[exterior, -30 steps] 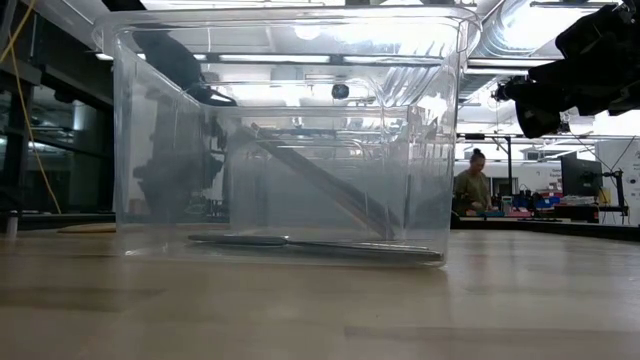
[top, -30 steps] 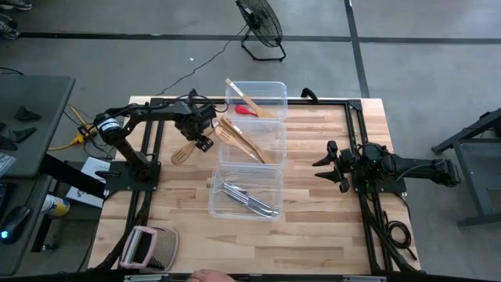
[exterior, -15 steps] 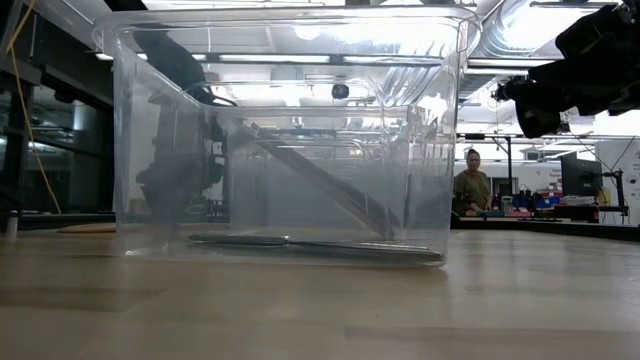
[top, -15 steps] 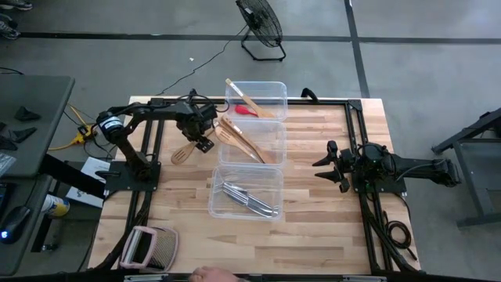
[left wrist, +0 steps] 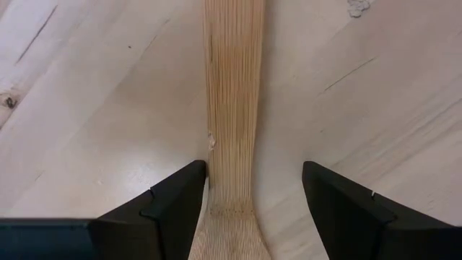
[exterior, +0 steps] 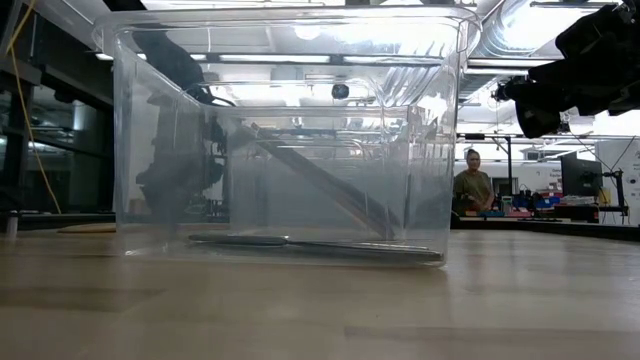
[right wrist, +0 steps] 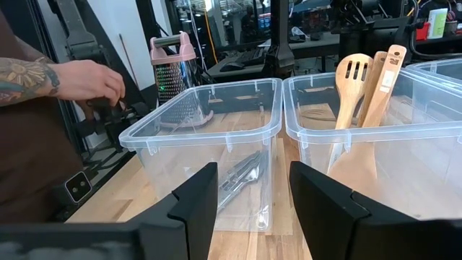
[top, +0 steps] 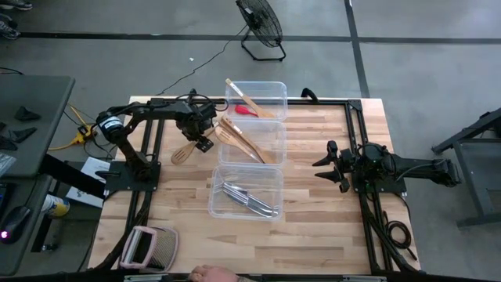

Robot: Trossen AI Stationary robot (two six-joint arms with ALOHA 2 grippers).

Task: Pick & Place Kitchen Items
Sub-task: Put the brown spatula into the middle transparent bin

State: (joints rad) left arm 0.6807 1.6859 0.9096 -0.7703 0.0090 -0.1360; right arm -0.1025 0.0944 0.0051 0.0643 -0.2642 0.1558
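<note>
A pale wooden spatula (top: 185, 153) lies flat on the table left of the tubs. My left gripper (top: 203, 139) points down over its handle (left wrist: 231, 108). It is open, with one finger on either side of the handle and one finger close beside the handle's edge. The far tub (top: 270, 88) holds a wooden utensil and a red utensil (top: 246, 111). The middle tub (top: 275, 135) holds wooden spatulas (right wrist: 350, 79), and the near tub (top: 221, 182) holds silver cutlery (top: 249, 199). My right gripper (top: 319, 166) waits open at the table's right, level, facing the tubs.
A pink-handled grater (top: 146, 247) stands at the near left corner, with a person's hand (right wrist: 86, 79) by it. Another person (exterior: 472, 185) sits in the room behind. Bare wood lies between the tubs and my right gripper (right wrist: 253, 209).
</note>
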